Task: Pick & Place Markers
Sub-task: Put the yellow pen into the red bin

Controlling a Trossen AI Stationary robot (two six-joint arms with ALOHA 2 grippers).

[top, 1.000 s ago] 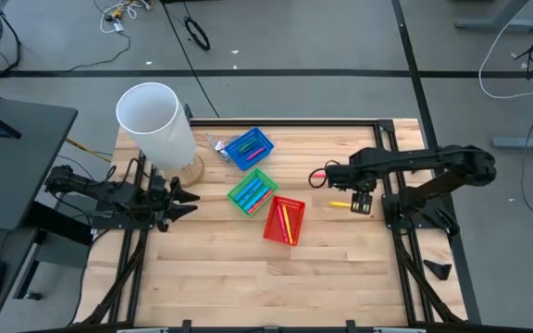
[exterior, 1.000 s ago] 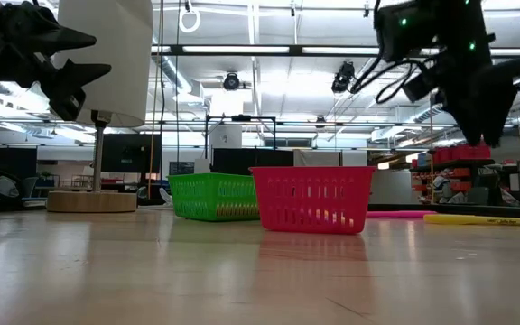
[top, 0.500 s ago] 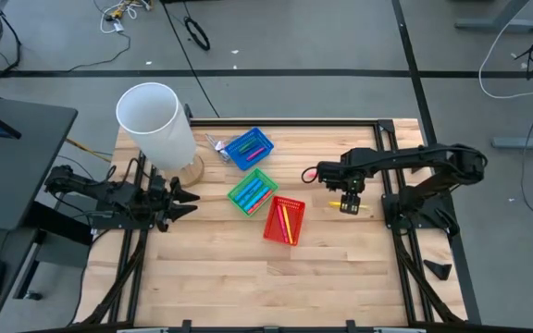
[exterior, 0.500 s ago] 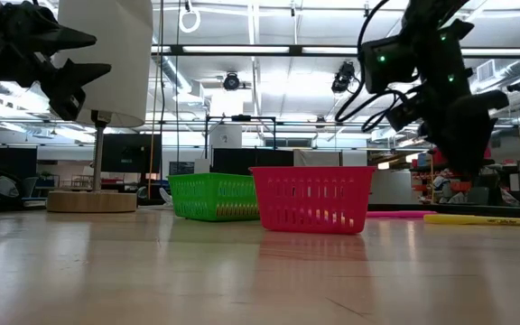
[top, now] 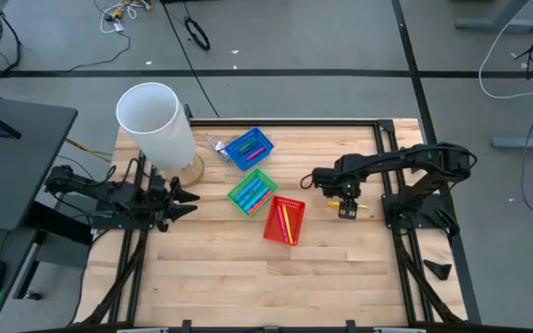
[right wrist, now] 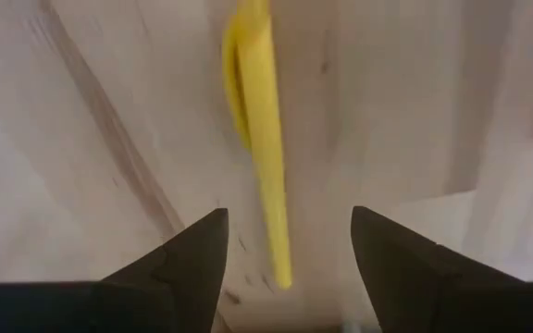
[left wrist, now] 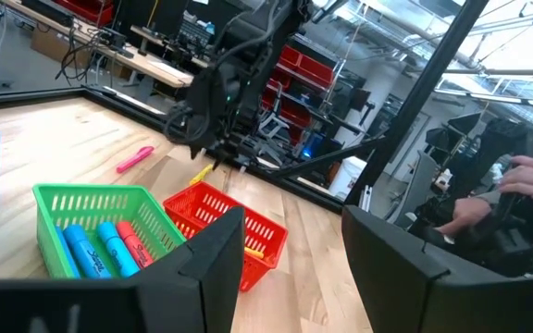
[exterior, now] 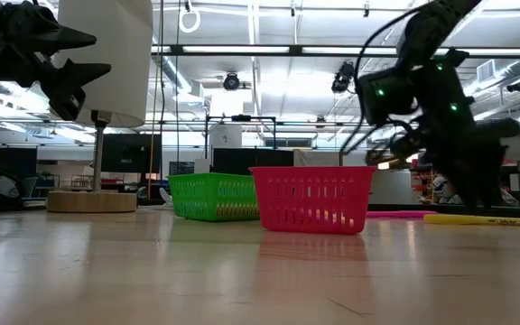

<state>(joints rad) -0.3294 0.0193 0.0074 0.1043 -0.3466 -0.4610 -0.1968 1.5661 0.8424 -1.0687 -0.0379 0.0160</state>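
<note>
A yellow marker (right wrist: pixel 257 120) lies flat on the wooden table, right of the red basket (top: pixel 283 220). My right gripper (right wrist: pixel 285 240) hangs open just above it, pointing down, one finger on each side of the marker's end without touching it; the low view shows this gripper (exterior: pixel 478 200) over the yellow marker (exterior: pixel 481 219). A pink marker (exterior: pixel 400 215) lies on the table farther back. More markers lie in the blue basket (top: pixel 248 148), the green basket (top: pixel 252 191) and the red one. My left gripper (top: pixel 188 199) waits open and level at the table's left edge.
A tall white cylinder (top: pixel 160 125) stands on a round wooden base at the table's far left, a small metal object (top: pixel 216 145) beside it. The three baskets cluster mid-table. Bare wood lies along the near side. A person's hand (left wrist: pixel 526 180) shows beyond the table.
My right gripper has come down toward the yellow marker, shifting a little toward the table's left edge and tipping more steeply downward. Its fingers have stayed open. The markers and baskets have not moved.
</note>
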